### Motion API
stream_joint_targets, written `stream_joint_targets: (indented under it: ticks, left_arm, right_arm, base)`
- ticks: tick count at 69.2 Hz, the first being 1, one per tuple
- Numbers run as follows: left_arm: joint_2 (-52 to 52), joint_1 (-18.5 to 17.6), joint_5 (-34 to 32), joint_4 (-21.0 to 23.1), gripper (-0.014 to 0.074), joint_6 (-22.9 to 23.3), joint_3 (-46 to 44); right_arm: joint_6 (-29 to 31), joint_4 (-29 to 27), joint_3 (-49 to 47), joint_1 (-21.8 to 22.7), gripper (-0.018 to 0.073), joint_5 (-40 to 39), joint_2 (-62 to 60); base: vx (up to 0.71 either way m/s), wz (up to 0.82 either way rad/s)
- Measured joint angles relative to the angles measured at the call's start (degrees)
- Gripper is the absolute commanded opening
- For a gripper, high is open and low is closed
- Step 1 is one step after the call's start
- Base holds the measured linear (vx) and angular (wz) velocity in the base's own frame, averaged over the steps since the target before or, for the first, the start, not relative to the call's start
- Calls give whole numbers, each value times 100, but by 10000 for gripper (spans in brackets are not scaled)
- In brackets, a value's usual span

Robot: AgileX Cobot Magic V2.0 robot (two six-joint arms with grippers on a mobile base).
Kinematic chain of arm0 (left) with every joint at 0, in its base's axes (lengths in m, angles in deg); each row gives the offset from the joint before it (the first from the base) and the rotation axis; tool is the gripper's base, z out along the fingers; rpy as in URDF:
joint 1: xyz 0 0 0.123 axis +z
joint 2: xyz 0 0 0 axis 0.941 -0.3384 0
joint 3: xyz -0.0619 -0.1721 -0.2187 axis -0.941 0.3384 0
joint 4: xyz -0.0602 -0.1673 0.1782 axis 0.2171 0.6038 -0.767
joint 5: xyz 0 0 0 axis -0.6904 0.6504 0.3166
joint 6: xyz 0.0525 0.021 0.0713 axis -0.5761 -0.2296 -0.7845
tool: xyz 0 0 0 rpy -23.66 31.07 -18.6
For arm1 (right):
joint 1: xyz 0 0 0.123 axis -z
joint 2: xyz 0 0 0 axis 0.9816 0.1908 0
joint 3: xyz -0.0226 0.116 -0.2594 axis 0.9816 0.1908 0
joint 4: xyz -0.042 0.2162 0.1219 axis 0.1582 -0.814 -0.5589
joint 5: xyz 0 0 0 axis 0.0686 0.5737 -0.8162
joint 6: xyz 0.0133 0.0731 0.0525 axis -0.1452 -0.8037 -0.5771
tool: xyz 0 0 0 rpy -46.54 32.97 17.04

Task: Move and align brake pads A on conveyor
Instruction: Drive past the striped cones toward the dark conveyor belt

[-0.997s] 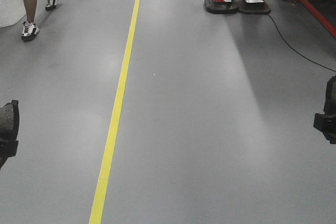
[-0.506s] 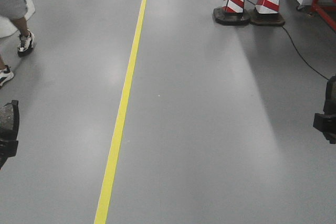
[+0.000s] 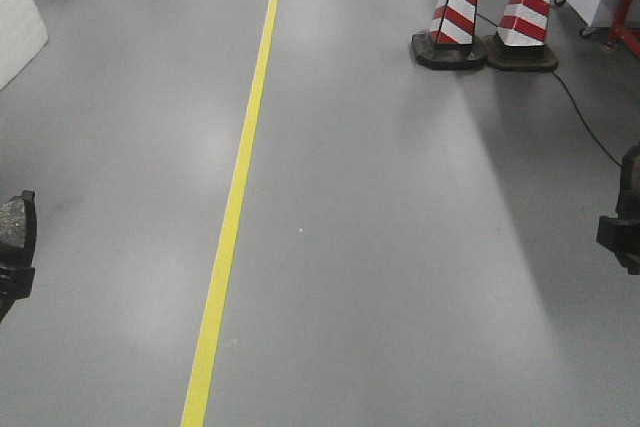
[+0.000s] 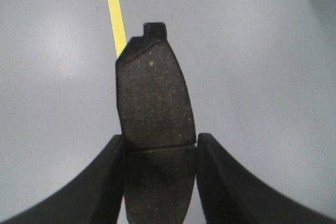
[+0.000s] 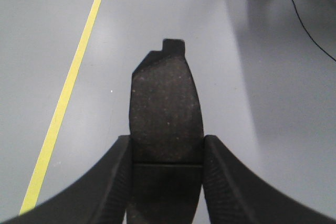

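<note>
Partly cropped, L tool (image 4: 160, 136) clamps brake pad (image 4: 155, 87), R tool (image 5: 167, 137) clamps second pad (image 5: 165, 98), prob. at groove.

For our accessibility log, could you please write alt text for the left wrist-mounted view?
A dark, speckled brake pad is clamped in the left gripper, whose black jaws press on its sides; its tabbed end points away from the camera. Beyond is plain grey floor with a yellow line.

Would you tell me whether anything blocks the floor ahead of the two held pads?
Nothing visible straight ahead: just bare floor and the yellow line. Two cones and a cable stand far ahead on the right. No conveyor is in view.
</note>
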Motion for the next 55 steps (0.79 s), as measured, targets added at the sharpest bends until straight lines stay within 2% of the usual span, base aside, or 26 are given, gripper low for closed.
stream_joint_targets:
  ticks: [55]
  left_arm:
    - [0, 0, 0, 0, 163, 0, 0]
  right_arm:
    - [2, 0, 0, 0, 112, 0, 0]
  base:
    - [57, -2]
